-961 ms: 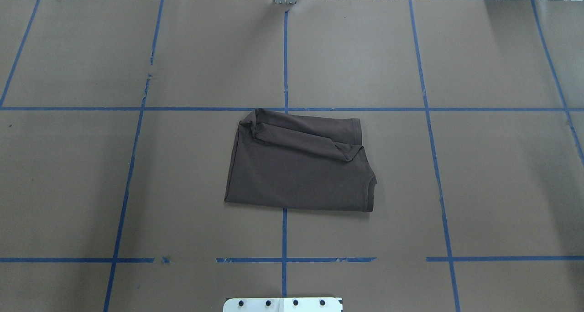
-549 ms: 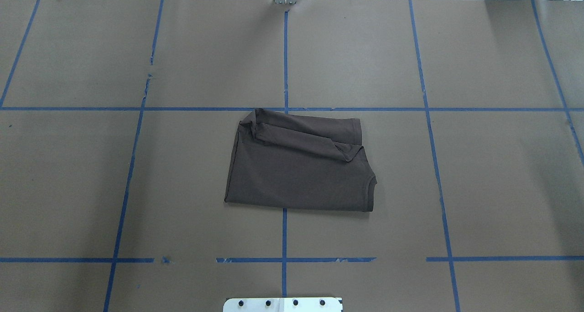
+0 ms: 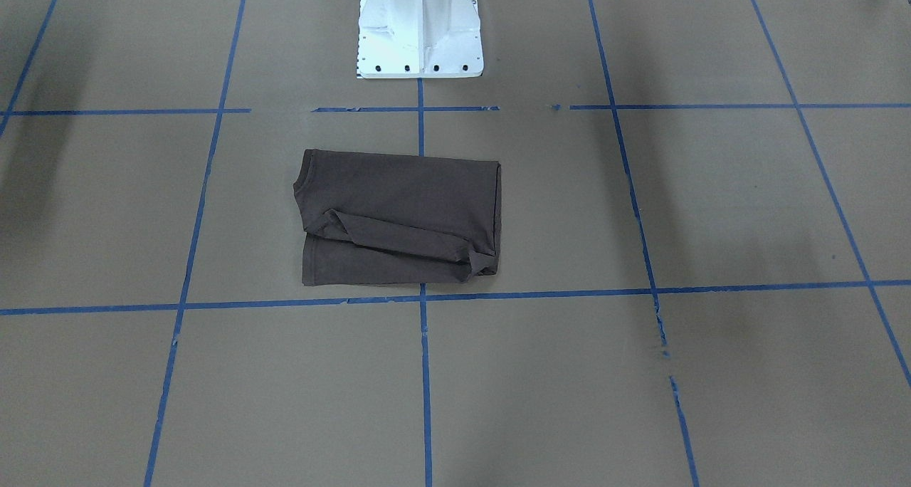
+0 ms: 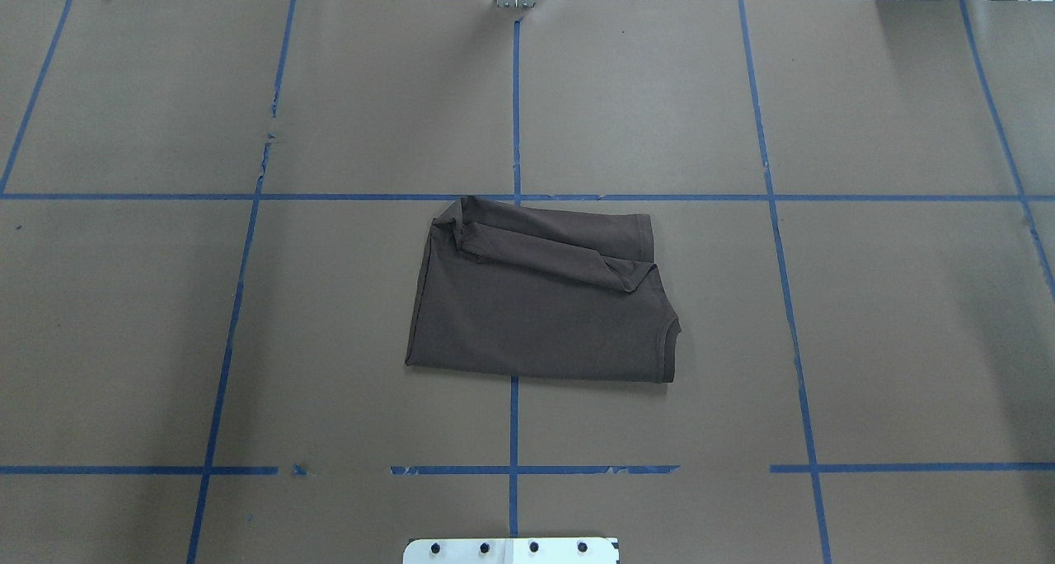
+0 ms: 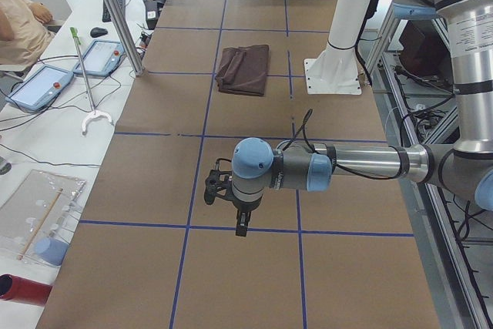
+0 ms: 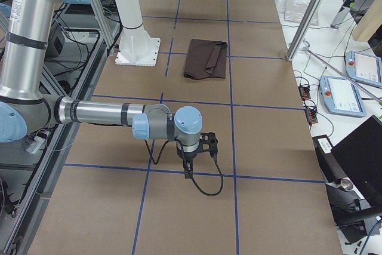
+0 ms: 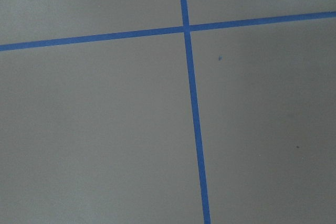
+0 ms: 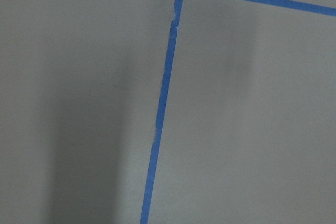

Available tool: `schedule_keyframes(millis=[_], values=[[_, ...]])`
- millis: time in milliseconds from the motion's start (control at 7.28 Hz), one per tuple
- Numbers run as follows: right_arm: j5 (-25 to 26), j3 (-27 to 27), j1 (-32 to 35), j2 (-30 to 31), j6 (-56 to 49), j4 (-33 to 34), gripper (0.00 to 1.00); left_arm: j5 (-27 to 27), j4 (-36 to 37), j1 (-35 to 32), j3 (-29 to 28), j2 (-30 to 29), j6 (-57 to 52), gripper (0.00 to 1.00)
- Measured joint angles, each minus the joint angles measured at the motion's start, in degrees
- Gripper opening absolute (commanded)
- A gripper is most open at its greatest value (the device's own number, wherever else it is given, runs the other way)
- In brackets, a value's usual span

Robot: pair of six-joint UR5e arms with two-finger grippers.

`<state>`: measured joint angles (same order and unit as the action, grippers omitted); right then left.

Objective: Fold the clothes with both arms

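Left pincer (image 5: 240, 227) and right pincer (image 6: 189, 170) hang over opposite counter (image 4: 865, 341) ends, can't tell if either's released or clenched. T-shirt (image 4: 536, 325) sits folded mid-counter; I'd worry its rumpled far flap (image 4: 544, 255) unrolls if I snag one layer.

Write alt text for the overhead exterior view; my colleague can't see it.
A dark brown T-shirt lies folded into a rough rectangle at the middle of a brown table gridded with blue tape. A rumpled flap runs slantwise across its far half. The white robot base shows at the bottom edge.
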<state>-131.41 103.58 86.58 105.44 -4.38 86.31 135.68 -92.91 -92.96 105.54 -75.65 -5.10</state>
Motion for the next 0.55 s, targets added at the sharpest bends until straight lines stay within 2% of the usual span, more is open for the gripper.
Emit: schedule_keyframes(millis=[549], values=[[-0.2,0.0,0.0,-0.1,0.0,0.0,1.00,-0.3,0.0,0.0,-0.1,0.3,0.0,1.00]])
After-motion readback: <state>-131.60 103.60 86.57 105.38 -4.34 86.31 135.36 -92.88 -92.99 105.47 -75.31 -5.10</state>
